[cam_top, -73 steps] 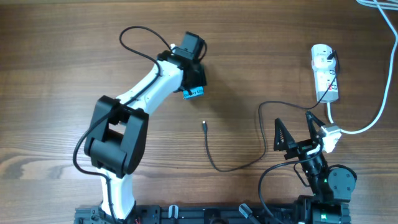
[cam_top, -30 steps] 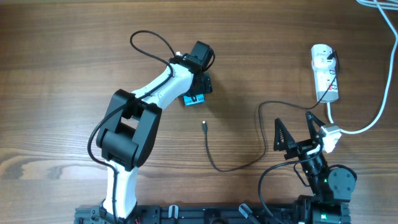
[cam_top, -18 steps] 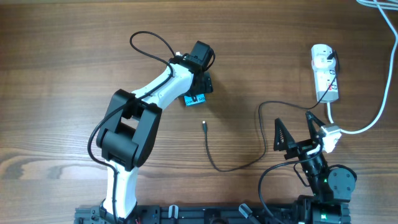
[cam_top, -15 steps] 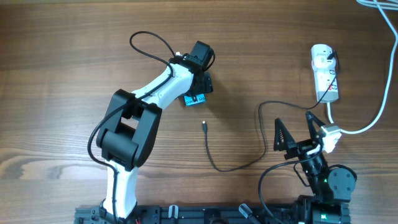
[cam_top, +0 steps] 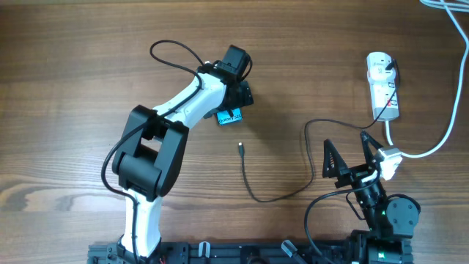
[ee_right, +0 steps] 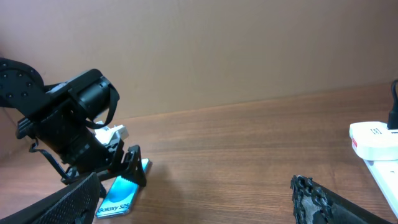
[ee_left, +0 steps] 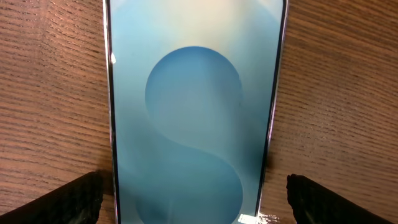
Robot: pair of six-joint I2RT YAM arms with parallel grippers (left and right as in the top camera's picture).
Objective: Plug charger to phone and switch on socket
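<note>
Jaws of the left gripper (ee_left: 199, 198) stand wide apart, one black fingertip at each lower corner of the left wrist view. The phone (ee_left: 193, 93) lies flat on the table (ee_left: 50, 93) between them, its blue-teal screen facing up with a paler rounded shape across it. Neither finger touches the phone's edges; a strip of wood shows on each side. From overhead, only one end of the phone pokes out from under that gripper, on the side toward the robot's base.

On the right gripper (ee_right: 196, 200) the jaws are likewise apart and grip nothing, well above the table near the base. The charger (cam_top: 264, 199) is plugged into the socket, its cable loose on the wood. Its small plug tip (cam_top: 240, 147) rests apart from the phone, a little nearer the base than the left jaws, and the thin black cable loops from there toward the right jaws. Ahead of the right jaws, well apart from them, sits the socket (cam_top: 382, 86), with a thick white cord (cam_top: 442, 136) curving off beside it.
</note>
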